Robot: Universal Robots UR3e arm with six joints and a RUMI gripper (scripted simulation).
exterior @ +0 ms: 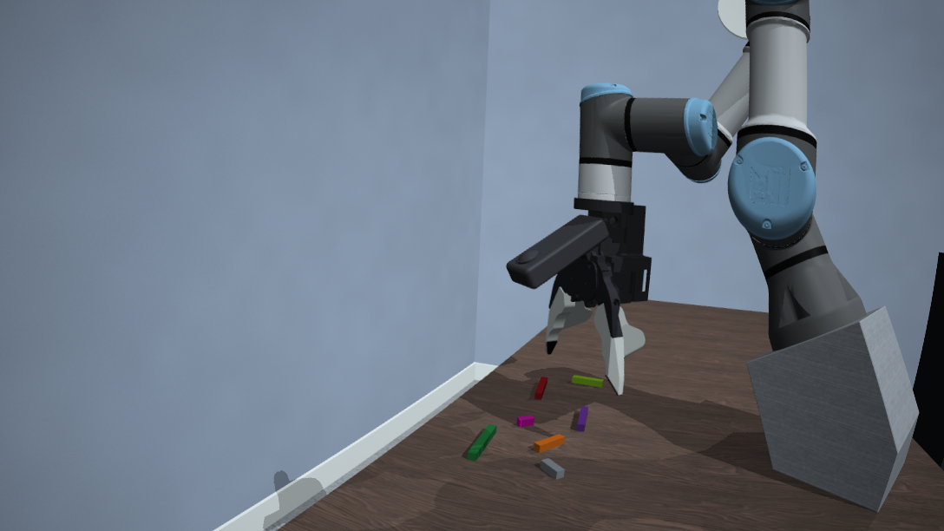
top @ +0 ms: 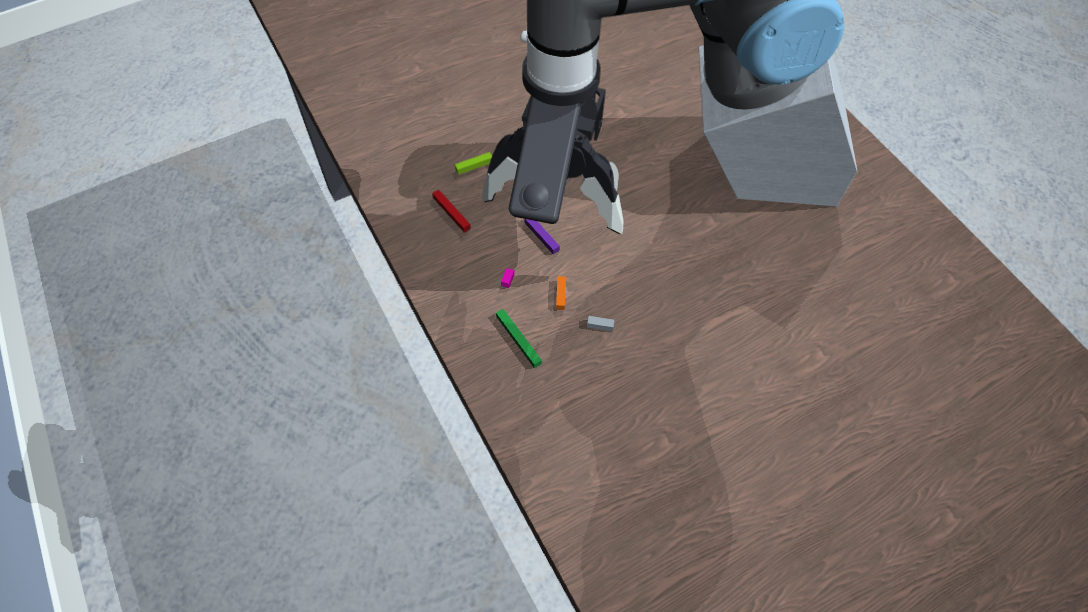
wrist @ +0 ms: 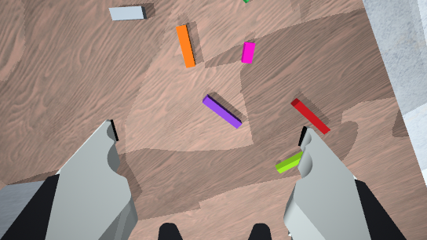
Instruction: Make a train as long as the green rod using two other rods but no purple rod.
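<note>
A brown wood-grain table top (top: 836, 426) runs from near to far through the scene. To its left lies a pale grey speckled floor (top: 152, 342) edged by a white skirting board (exterior: 370, 442). A plain blue-grey wall (exterior: 231, 198) rises behind the skirting board, and soft shadows fall across wood and floor.

Rods green (top: 518, 337), red (top: 451, 210), lime (top: 473, 162), purple (top: 542, 235), magenta (top: 507, 277), orange (top: 560, 292), grey (top: 600, 323) on wood-grain brown table (top: 836, 426)
</note>
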